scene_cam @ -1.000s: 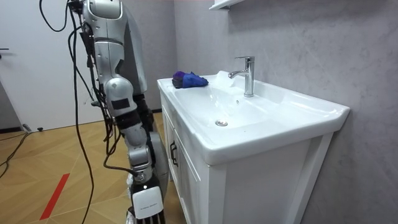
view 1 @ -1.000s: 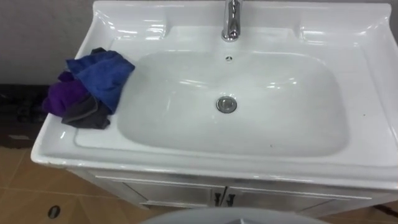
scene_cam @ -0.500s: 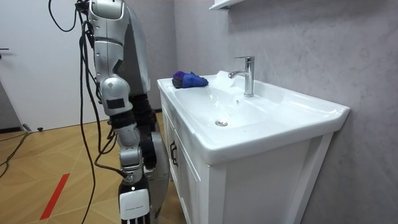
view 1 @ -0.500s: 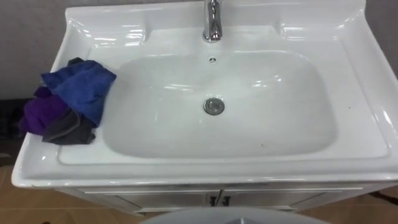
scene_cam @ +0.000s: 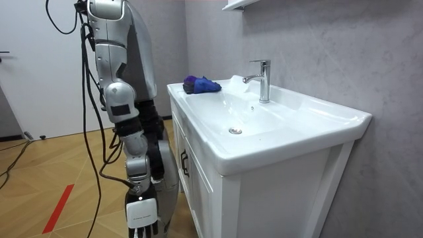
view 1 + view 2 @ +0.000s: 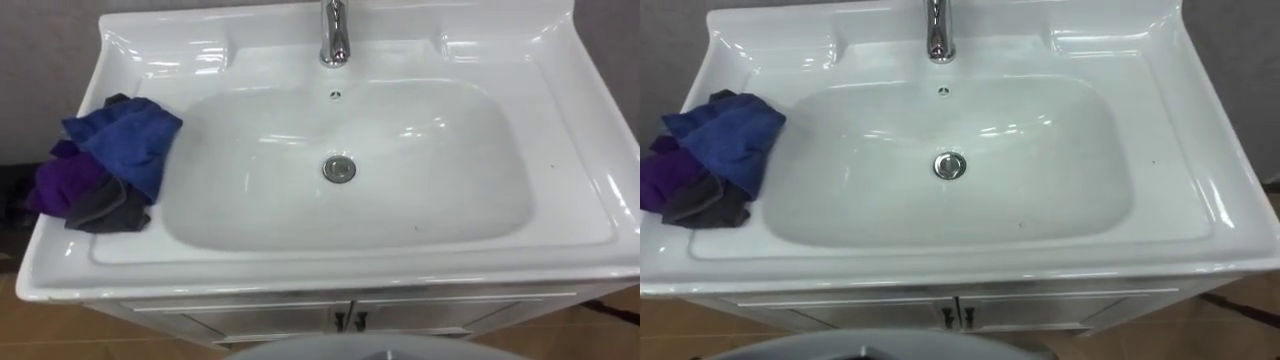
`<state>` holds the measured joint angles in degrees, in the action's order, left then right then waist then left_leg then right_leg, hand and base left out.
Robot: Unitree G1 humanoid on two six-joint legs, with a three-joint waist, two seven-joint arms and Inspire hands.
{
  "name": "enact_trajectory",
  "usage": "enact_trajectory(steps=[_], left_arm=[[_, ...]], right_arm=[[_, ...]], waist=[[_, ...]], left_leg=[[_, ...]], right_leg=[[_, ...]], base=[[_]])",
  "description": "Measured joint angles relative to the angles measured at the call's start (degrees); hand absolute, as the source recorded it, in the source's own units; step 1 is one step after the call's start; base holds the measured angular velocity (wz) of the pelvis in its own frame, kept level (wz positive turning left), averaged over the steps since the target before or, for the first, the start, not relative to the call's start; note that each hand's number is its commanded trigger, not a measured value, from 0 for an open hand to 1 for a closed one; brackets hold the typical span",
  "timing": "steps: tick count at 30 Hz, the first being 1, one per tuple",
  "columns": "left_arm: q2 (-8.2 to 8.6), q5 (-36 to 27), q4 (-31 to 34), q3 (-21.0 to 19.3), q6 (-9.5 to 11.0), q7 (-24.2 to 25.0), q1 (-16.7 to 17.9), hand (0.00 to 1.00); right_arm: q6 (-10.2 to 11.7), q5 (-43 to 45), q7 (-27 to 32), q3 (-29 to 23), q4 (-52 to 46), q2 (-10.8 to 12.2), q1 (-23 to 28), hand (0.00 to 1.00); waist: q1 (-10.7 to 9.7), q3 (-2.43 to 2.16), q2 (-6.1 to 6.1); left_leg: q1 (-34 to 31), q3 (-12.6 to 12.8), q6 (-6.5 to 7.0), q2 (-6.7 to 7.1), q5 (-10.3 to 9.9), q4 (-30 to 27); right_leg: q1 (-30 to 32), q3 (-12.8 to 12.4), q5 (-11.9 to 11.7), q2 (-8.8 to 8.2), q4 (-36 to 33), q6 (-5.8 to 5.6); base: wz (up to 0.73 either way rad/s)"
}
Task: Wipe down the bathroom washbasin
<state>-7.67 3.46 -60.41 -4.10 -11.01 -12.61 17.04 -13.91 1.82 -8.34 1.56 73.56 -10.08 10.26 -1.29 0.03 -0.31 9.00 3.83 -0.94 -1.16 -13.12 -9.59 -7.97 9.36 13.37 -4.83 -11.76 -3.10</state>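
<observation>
Robot stood at vanity cabinet (image 5: 205, 192) front; right hand (image 5: 141, 221) hung low, fingers loose, nothing held. Blue, purple and grey cloths (image 6: 105, 165) lay bunched on left rim of basin (image 6: 590, 150). Drain (image 6: 339, 168) sat mid-bowl, faucet (image 6: 334, 35) behind.

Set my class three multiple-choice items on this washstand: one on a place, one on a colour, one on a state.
1. Where do the cloths lie?
A. in the bowl
B. on the basin's left rim
C. on the floor

2. What colour is the top cloth?
A. blue
B. yellow
C. white

3. How are the cabinet doors?
A. both open
B. one open
C. both shut

Key:
1 B, the heap rests on the rim, left of the drain.
2 A, blue lies over purple and grey.
3 C, both sit flush under the basin.
</observation>
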Motion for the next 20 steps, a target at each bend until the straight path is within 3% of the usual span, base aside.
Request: enact_trajectory(steps=[17,20], left_arm=[[-0.01,1.4,-2.7,-0.2,-1.6,4.5,-2.0,0.0],[-0.02,1.9,-2.7,-0.2,-1.9,4.5,-2.3,0.0]], right_arm=[[0.0,1.2,0.0,-0.6,0.6,0.5,-0.6,0.0],[-0.9,2.4,0.0,-0.6,0.6,0.5,-0.9,0.0]], waist=[[-0.1,0.07,0.34],[-0.2,0.05,0.32]], left_leg=[[0.1,0.3,0.01,-0.09,-0.1,-0.1],[-0.3,0.4,0.02,-0.09,-0.2,-0.2]], right_leg=[[0.0,0.1,-0.1,-0.02,-0.6,0.04],[0.1,0.1,-0.1,-0.02,0.0,0.0]], base=[[0.0],[0.0]])
